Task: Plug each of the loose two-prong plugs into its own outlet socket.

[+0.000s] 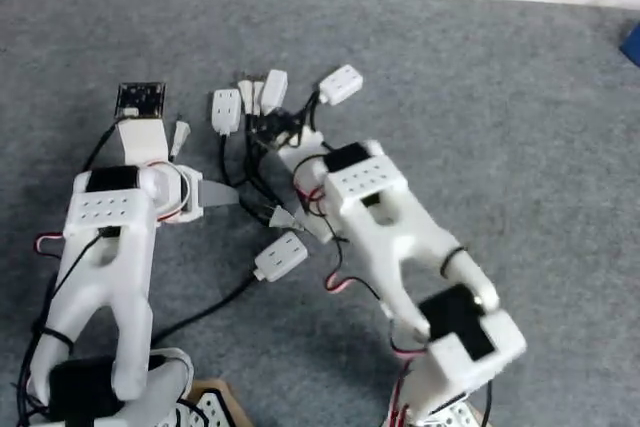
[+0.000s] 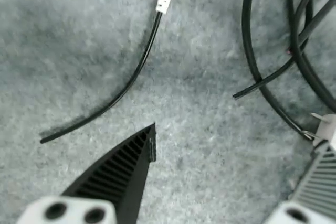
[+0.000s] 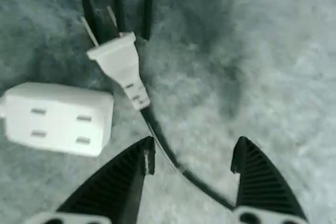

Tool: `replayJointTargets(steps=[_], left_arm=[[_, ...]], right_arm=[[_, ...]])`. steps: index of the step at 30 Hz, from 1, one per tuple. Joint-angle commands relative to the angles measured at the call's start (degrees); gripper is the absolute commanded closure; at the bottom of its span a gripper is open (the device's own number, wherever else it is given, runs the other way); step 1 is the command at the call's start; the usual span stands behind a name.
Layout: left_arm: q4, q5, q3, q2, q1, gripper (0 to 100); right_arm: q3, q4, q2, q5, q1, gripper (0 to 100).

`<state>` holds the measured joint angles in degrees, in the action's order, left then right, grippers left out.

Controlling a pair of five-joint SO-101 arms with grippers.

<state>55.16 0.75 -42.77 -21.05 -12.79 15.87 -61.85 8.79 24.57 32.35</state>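
Right wrist view: one plug (image 3: pixel 121 66), one outlet (image 3: pixel 58 120) (white).

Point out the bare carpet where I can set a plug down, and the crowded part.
Widest bare carpet lies outside the right arm. A smaller patch lies between it and the left arm, nearer than the outlet socket. Crowded: the tangle of plugs, sockets and cables past that socket.
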Motion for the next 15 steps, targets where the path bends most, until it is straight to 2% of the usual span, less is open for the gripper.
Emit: replayJointTargets(steps=[1,15], left_arm=[[-1.0,-0.5,2.1,-0.1,-0.2,57],[-1.0,-0.5,2.1,0.0,-0.2,57]], right_arm=[[-5.3,1.2,2.5,0.9,1.8,76.4],[-5.6,3.2,5.8,-5.1,10.2,76.4]])
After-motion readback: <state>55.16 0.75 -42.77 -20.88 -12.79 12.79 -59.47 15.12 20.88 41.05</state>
